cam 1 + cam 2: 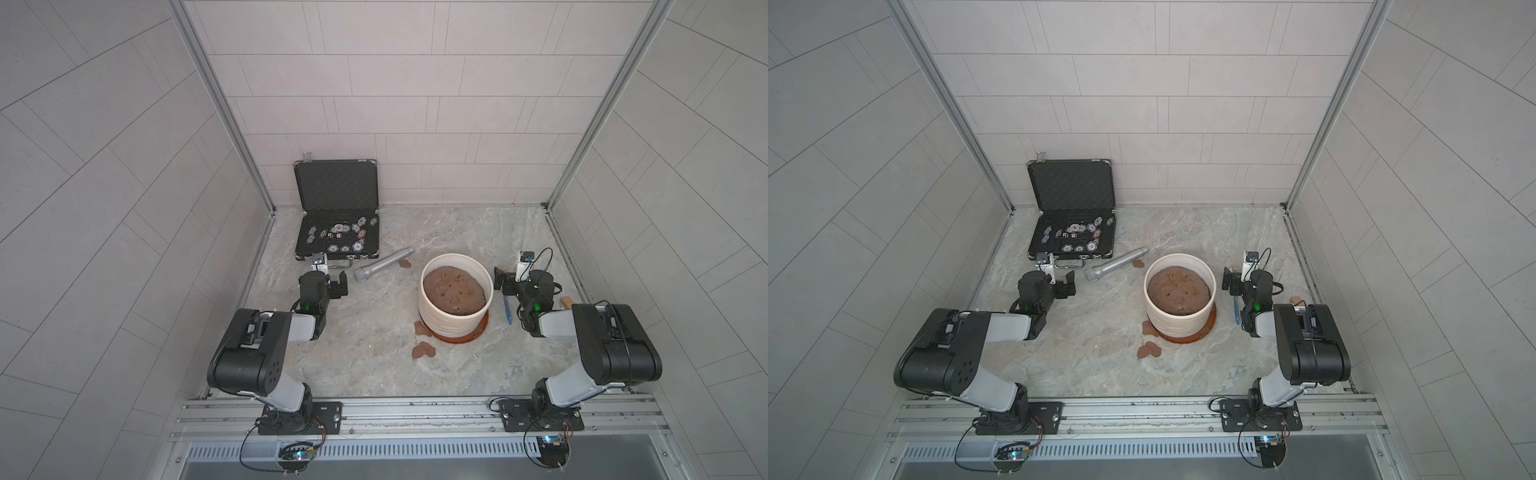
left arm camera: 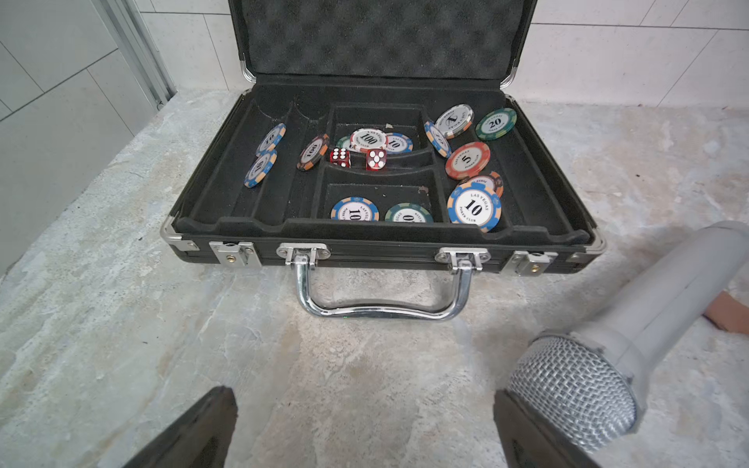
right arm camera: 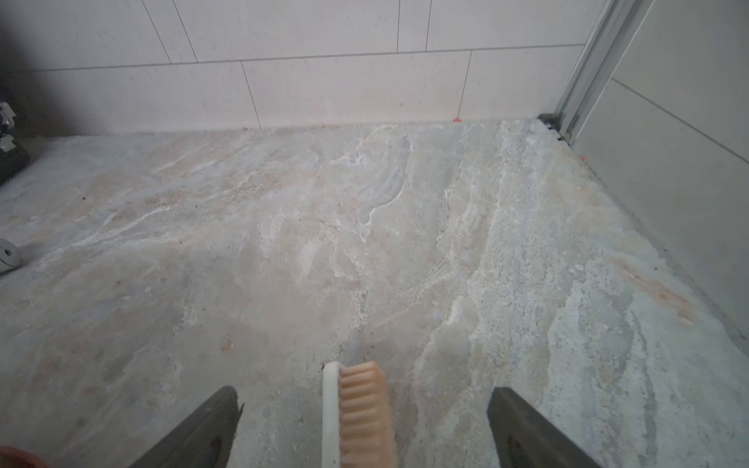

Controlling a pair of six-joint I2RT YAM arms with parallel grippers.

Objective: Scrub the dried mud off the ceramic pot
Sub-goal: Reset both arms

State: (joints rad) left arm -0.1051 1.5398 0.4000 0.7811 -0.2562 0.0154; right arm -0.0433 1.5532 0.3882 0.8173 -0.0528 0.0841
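Left end effector (image 2: pixel 364 405): jaws wide apart, empty, microphone (image 2: pixel 575 389) alongside. Right end effector (image 3: pixel 364 395): jaws wide apart, brush (image 3: pixel 358 417) lying between, unclamped.

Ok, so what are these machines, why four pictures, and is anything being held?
They are two robot arms, left and right, fixed to a rail. Each ends in a two-fingered claw. Two pictures look down on the whole stall from above and are nearly alike. The other two come from small cameras on the arms' wrists.

On the stone floor stands a white ribbed pot of soil on a brown saucer. Small mud patches lie beside it. There is also a silver microphone and an open case of poker chips and dice.

Nothing is held. The left claw is open near the microphone. The right claw is open above a brush lying on the floor.
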